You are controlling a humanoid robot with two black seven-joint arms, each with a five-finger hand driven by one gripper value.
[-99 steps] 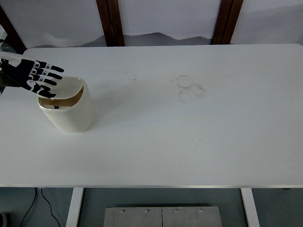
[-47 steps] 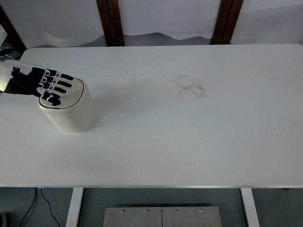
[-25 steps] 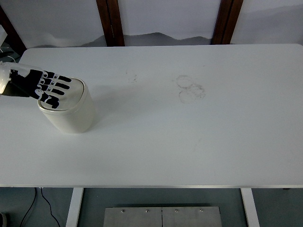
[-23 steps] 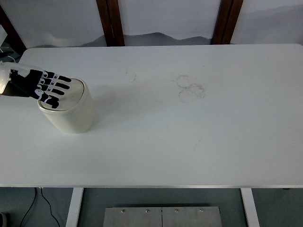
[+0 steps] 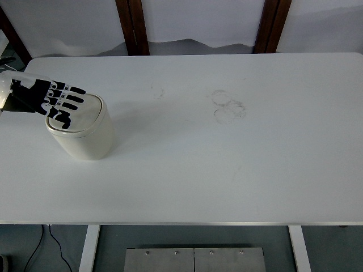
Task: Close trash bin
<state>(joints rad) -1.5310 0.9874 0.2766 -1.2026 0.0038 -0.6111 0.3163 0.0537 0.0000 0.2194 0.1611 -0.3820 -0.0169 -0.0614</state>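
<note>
Since the earlier frames, note the lid now lies flat on the trash bin [image 5: 82, 130] near the table's [image 5: 227, 170] left edge, with the left hand [image 5: 48, 100] resting fingers-spread on it.

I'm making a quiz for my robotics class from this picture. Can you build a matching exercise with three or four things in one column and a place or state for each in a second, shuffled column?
Things:
1. cream rounded plastic trash bin
2. black five-fingered left hand
3. faint grey ring-shaped smudges
4. dark brown wooden posts

Places or states:
A. behind the white table's far edge
B. fingers spread flat over the bin's lid
C. on the tabletop, right of centre, far side
D. standing at the table's left, lid down

Pairs: 1-D, 2-B, 3-C, 4-A
</note>
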